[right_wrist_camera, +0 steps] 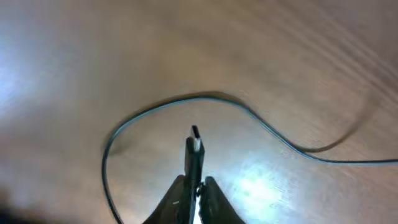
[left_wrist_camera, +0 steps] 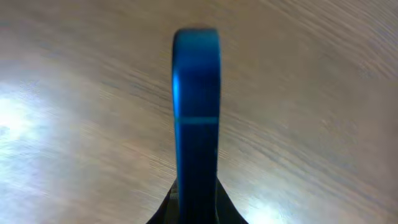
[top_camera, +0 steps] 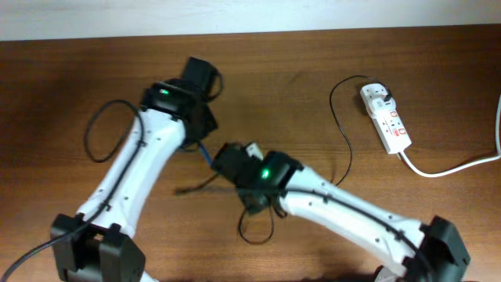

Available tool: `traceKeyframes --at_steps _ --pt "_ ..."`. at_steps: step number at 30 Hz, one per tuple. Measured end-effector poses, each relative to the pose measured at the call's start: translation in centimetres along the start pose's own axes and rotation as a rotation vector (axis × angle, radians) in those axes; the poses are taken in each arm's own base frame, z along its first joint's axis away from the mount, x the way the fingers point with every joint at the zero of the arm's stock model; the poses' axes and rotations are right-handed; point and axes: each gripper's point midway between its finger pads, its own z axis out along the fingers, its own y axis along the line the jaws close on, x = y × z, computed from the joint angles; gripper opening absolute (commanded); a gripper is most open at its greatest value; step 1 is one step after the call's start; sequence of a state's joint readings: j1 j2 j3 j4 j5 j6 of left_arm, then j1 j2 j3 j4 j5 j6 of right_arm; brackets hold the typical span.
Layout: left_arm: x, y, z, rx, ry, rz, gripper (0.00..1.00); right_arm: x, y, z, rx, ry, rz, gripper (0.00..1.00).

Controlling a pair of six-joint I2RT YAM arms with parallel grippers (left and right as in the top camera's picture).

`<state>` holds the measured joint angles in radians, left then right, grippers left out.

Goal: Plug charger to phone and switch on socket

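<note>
Plug tip and phone both in hand, mating not yet made

My left gripper (left_wrist_camera: 198,208) is clamped on the phone (left_wrist_camera: 196,93), held edge-on over the worktop (top_camera: 313,63). My right gripper (right_wrist_camera: 194,194) looks pinched on the plug tip of the charger (right_wrist_camera: 194,146), its cable looping on the wood below. The socket (top_camera: 386,117) lies well apart, far right. I judge the plugging-in step is in hand: next I must square the tip to the phone's port, which I cannot see, then switch the socket on.

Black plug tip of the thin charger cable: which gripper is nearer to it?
Right. The right gripper is shut on the black plug tip, which pokes out past its fingertips. The left gripper is close beside it, shut on the slim blue-edged phone.
</note>
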<state>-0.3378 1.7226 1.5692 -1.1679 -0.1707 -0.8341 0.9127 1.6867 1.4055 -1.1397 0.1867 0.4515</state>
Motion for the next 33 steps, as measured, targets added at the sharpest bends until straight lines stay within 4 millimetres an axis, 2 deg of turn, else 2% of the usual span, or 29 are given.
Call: traceKeyframes --at_steps 1,2,3,4,5,6,7,10,12,13,15,16,17,19,20,21,23,24,26,28,29,31,33 --pt "-0.9 1.9 0.3 -0.034 0.011 -0.048 0.0 -1.2 -1.3 1.5 0.02 0.0 0.057 0.35" --pt "-1.5 3.2 0.4 -0.052 0.02 -0.081 0.0 -1.6 -2.0 2.4 0.019 0.015 0.098 0.5" --pt "-1.8 4.3 0.6 -0.07 0.037 -0.109 0.0 -1.9 -2.9 3.7 0.017 0.047 0.158 0.57" --pt "-2.1 5.4 0.6 -0.085 0.047 -0.137 0.0 -2.2 -3.6 4.6 0.013 0.064 0.2 0.57" --pt "-2.4 5.8 0.7 -0.089 0.05 -0.15 0.0 -2.6 -4.4 5.4 0.0 0.074 0.257 0.82" --pt "-2.5 6.0 0.7 -0.09 0.052 -0.155 0.0 -2.8 -5.4 5.7 -0.012 0.085 0.319 0.97" --pt "-2.4 6.0 0.7 -0.088 0.054 -0.154 0.0 -3.0 -5.9 5.7 -0.028 0.091 0.37 1.0" --pt "-2.3 5.8 0.7 -0.082 0.058 -0.152 0.0 -3.3 -7.4 4.8 -0.056 0.101 0.512 0.98" --pt "-2.3 5.8 0.7 -0.084 0.06 -0.152 0.0 -3.5 -7.8 2.6 -0.09 0.067 0.574 0.99" --pt "-2.2 5.9 0.7 -0.085 0.061 -0.152 0.0 -3.7 -7.3 1.2 -0.137 0.045 0.589 0.98" --pt "-2.2 5.9 0.7 -0.087 0.064 -0.151 0.0 -4.3 -5.7 -2.7 -0.317 0.002 0.638 0.99" --pt "-2.1 5.9 0.7 -0.088 0.066 -0.151 0.0 -5.3 -4.8 -4.8 -0.44 -0.037 0.655 0.98" --pt "-2.1 6.0 0.7 -0.089 0.066 -0.15 0.0 -6.6 -4.1 -8.8 -0.623 -0.098 0.684 0.98" --pt "-2.1 6.0 0.7 -0.089 0.067 -0.142 0.0 -8.1 -4.0 -12.1 -0.775 -0.164 0.703 0.98" --pt "-2.1 6.0 0.7 -0.089 0.067 -0.131 0.0 -8.0 -4.7 -13.1 -0.816 -0.163 0.737 0.98" --pt "-2.1 6.0 0.7 -0.089 0.067 -0.12 0.0 -6.3 -6.0 -12.2 -0.767 -0.079 0.823 0.99" --pt "-2.2 5.9 0.7 -0.086 0.065 -0.102 0.0 -1.2 -8.4 -9.1 -0.529 0.127 1.046 0.98" --pt "-2.2 5.9 0.7 -0.085 0.064 -0.099 0.0 -0.2 -9.2 -7.9 -0.441 0.15 1.12 0.99" --pt "-2.3 5.9 0.6 -0.084 0.063 -0.092 0.0 -1.2 -10.0 -6.1 -0.372 0.097 1.144 0.81" --pt "-2.2 5.9 0.6 -0.084 0.065 -0.088 0.0 -1.0 -10.1 -4.4 -0.285 0.099 1.135 0.95" --pt "-2.2 5.9 0.6 -0.086 0.067 -0.088 0.0 -0.3 -10.1 -3.2 -0.234 0.133 1.15 0.96" --pt "-2.1 6.0 0.6 -0.088 0.069 -0.081 0.0 2.0 -10.1 0.0 -0.129 0.226 1.211 0.88" --pt "-2.1 6.0 0.6 -0.088 0.069 -0.078 0.0 2.5 -10.1 3.1 -0.109 0.218 1.261 0.83"
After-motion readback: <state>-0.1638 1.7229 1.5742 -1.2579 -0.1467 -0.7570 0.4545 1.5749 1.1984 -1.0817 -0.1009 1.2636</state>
